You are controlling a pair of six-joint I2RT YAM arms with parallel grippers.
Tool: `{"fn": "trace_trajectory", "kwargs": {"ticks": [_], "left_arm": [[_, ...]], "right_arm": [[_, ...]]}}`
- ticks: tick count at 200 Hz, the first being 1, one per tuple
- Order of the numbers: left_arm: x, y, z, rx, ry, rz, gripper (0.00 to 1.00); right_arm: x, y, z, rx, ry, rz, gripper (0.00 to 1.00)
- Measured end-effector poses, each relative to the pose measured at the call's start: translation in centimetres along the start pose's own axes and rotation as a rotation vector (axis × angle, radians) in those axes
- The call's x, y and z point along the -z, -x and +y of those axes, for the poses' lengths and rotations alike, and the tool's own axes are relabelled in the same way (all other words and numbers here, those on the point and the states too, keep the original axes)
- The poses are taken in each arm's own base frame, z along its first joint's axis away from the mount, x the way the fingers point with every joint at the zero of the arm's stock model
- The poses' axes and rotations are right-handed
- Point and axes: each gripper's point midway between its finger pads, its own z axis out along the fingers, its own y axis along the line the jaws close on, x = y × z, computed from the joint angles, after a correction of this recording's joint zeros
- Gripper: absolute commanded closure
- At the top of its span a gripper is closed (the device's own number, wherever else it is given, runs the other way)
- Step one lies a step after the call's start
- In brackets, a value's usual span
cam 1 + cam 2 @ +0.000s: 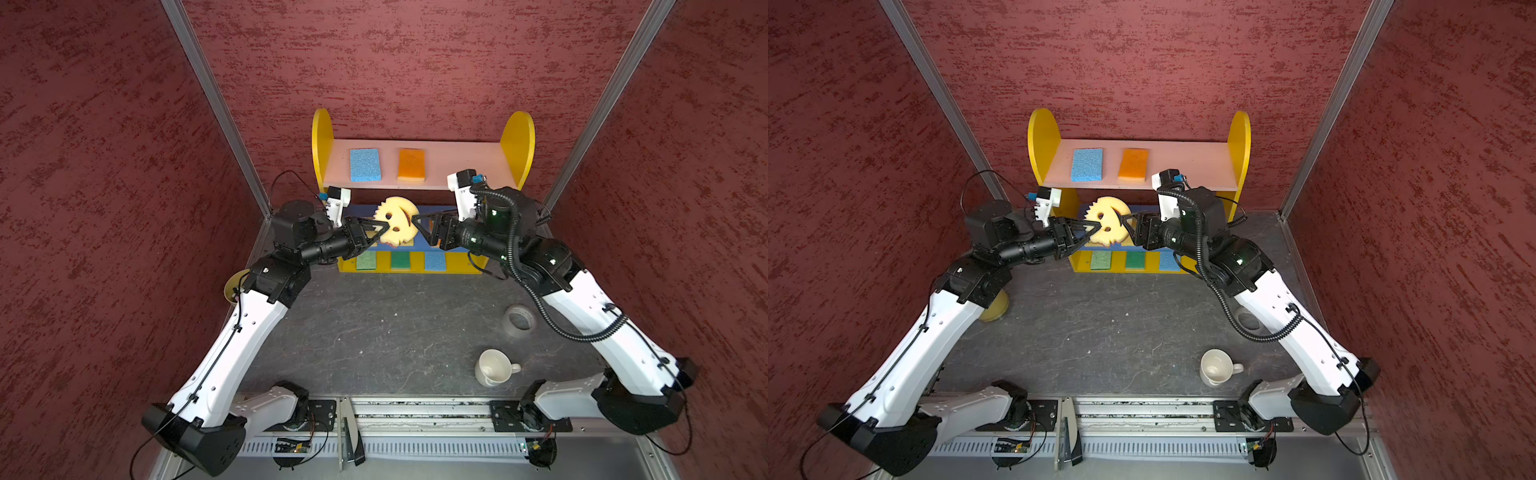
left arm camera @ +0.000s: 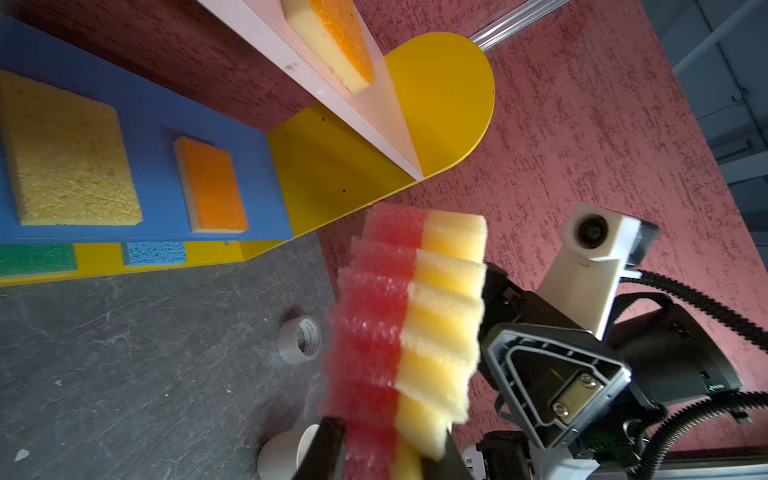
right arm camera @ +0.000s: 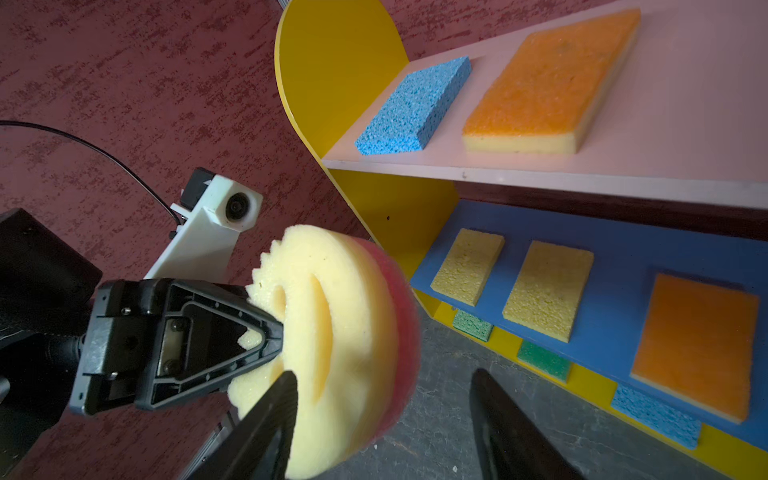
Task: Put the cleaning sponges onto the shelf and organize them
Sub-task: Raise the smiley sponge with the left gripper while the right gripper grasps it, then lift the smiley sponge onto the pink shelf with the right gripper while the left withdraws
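The round yellow smiley sponge (image 1: 395, 220) (image 1: 1109, 220), pink underneath (image 2: 374, 324), hangs in front of the shelf's (image 1: 457, 166) blue middle board. My left gripper (image 1: 384, 229) (image 2: 382, 449) is shut on its toothed edge. My right gripper (image 1: 417, 224) (image 3: 382, 382) is open around the opposite edge, with one finger (image 3: 274, 399) beside the yellow face and the other well off the pink side. A blue sponge (image 1: 365, 165) and an orange one (image 1: 411, 165) lie on the pink top board. Two yellow sponges (image 3: 548, 286) and an orange one (image 3: 698, 345) lie on the blue board. Green and blue sponges (image 1: 400, 260) sit on the base.
A white mug (image 1: 494, 368) stands upright at the front right of the grey table, with a tape roll (image 1: 519, 320) behind it near the right arm. A yellow cup (image 1: 232, 286) is half hidden under the left arm. Red walls close in on three sides.
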Motion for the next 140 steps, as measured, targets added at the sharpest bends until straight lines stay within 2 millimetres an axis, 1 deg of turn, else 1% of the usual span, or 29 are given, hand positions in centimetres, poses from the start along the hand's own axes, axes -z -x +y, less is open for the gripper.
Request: {"fn": "trace_trajectory", "kwargs": {"ticks": [12,20,32,50,57,63,75,80,82,87,93,99,106,114,126,140], "left_arm": [[-0.2,-0.2,-0.3,0.004,-0.009,0.007,0.77],[-0.2,-0.2,-0.4,0.008,-0.009,0.006,0.77],[-0.3,-0.2,-0.6,0.009,-0.013,0.006,0.77],[-0.4,-0.1,-0.8,0.011,-0.017,0.004,0.77],[-0.4,-0.1,-0.8,0.009,-0.020,0.004,0.76],[-0.5,-0.2,-1.0,0.006,-0.025,0.005,0.76],[-0.6,-0.3,-1.0,0.005,-0.023,0.004,0.70],[-0.7,-0.3,-1.0,0.007,-0.023,0.006,0.62],[-0.7,-0.3,-1.0,-0.001,-0.024,0.005,0.59],[-0.7,-0.3,-1.1,0.005,-0.027,0.007,0.49],[-0.8,-0.3,-1.3,-0.001,-0.035,0.008,0.40],[-0.8,-0.4,-1.5,-0.007,-0.044,0.012,0.32],[-0.9,-0.5,-1.8,-0.014,-0.052,0.015,0.26],[-0.9,-0.6,-2.0,-0.027,-0.058,0.016,0.22],[-0.8,-0.4,-2.1,-0.045,-0.057,0.007,0.18],[-0.6,0.2,-2.0,-0.076,-0.034,-0.031,0.15]], "right_arm": [[-0.4,-0.6,0.0,-0.018,0.015,0.018,0.33],[-0.4,-0.5,0.3,-0.028,0.031,0.017,0.37],[-0.5,-0.4,0.5,-0.043,0.053,0.011,0.50],[-0.4,-0.3,0.7,-0.072,0.089,-0.005,0.76],[-0.4,-0.4,0.5,-0.090,0.100,-0.009,0.83],[-0.4,-0.4,0.3,-0.109,0.104,-0.014,0.87],[-0.5,-0.6,0.1,-0.145,0.119,-0.017,0.97],[-0.6,-0.6,0.0,-0.156,0.124,-0.019,1.00],[-0.6,-0.6,0.0,-0.156,0.125,-0.019,1.00],[-0.7,-0.6,0.0,-0.168,0.128,-0.020,1.00],[-0.7,-0.6,0.0,-0.177,0.128,-0.020,1.00],[-0.7,-0.6,0.0,-0.180,0.129,-0.020,1.00],[-0.7,-0.6,-0.1,-0.184,0.127,-0.019,1.00],[-0.6,-0.5,-0.2,-0.185,0.118,-0.024,1.00],[-0.3,0.0,-0.3,-0.184,0.094,-0.032,1.00],[0.7,1.3,-0.6,-0.169,0.044,-0.065,1.00]]}}
